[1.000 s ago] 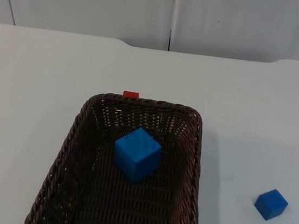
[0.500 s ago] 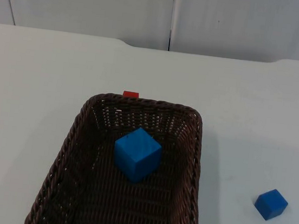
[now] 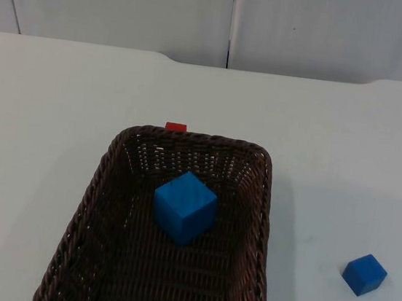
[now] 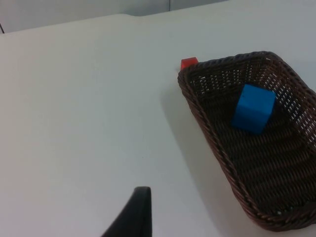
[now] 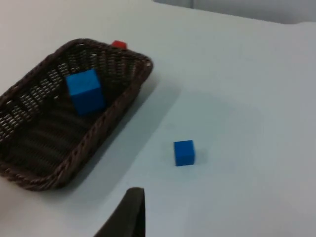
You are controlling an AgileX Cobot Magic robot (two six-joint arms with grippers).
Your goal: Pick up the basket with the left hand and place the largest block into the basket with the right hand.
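Fingers first: one black fingertip of my left gripper [image 4: 132, 213] sticks up over the bare white table [image 4: 79, 108], and I cannot tell if the gripper is open or closed. It is the same with my right gripper [image 5: 127, 213]: I see one black fingertip over the table and cannot tell how it stands.

Neither gripper touches anything. The brown woven basket [image 3: 92, 203] sits on the table, well away from the left fingertip and off to its side. It also lies well apart from the right fingertip.

The big blue block [image 3: 184, 207] sits inside the basket, near the far end of the basket floor, turned so one corner points at me in the top view. The small blue block [image 5: 184, 152] lies on the table between the right fingertip and the far edge, beside the basket but not touching it.

A little red block [image 3: 176, 127] peeks out just behind the basket's far rim.
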